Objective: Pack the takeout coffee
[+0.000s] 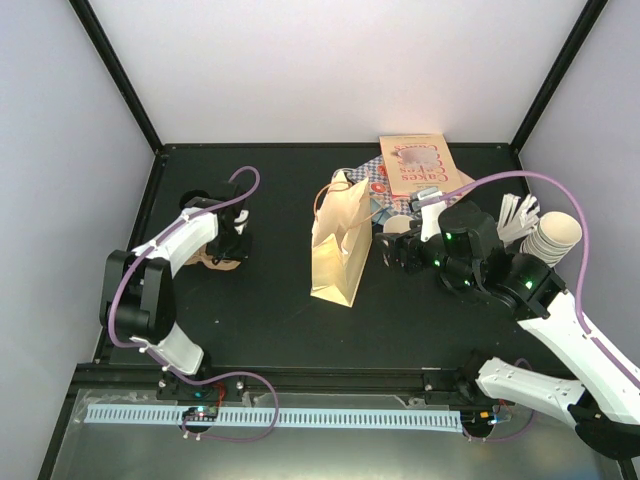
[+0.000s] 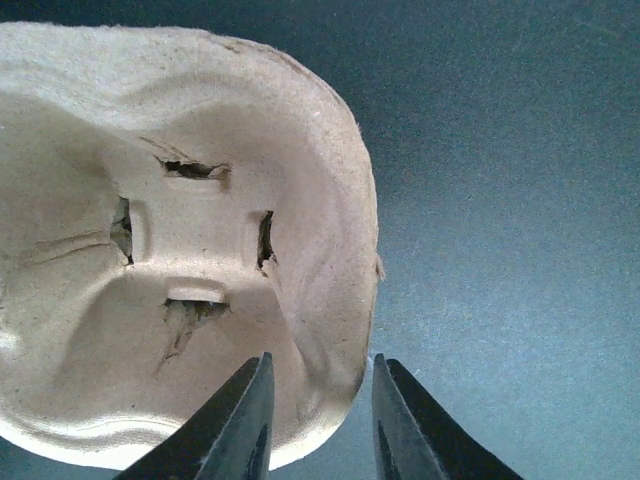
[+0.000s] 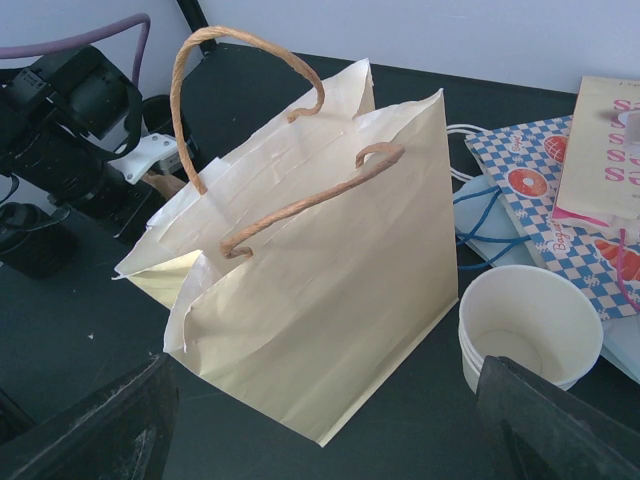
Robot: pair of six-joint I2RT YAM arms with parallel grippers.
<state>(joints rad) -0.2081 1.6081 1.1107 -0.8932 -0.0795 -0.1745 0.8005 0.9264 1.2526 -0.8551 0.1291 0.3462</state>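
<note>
The takeout coffee is out of view in every frame. A tan paper bag (image 1: 340, 245) (image 3: 320, 290) with twisted handles stands open in the middle of the table. My right gripper (image 1: 395, 255) (image 3: 325, 362) faces its side from the right, jaws wide open and empty. At the far left, my left gripper (image 1: 228, 250) (image 2: 322, 358) hangs over a brown moulded-cardboard cup carrier (image 1: 215, 262) (image 2: 180, 250). Its jaws are a little apart and straddle the carrier's near right corner, with a gap between the right finger and the rim.
Nested lidless cream cups (image 3: 525, 325) (image 1: 398, 225) stand just right of the bag, close to my right fingers. Printed paper bags (image 1: 415, 165) (image 3: 540, 190) lie behind them. Another cup stack (image 1: 555, 235) lies at the far right.
</note>
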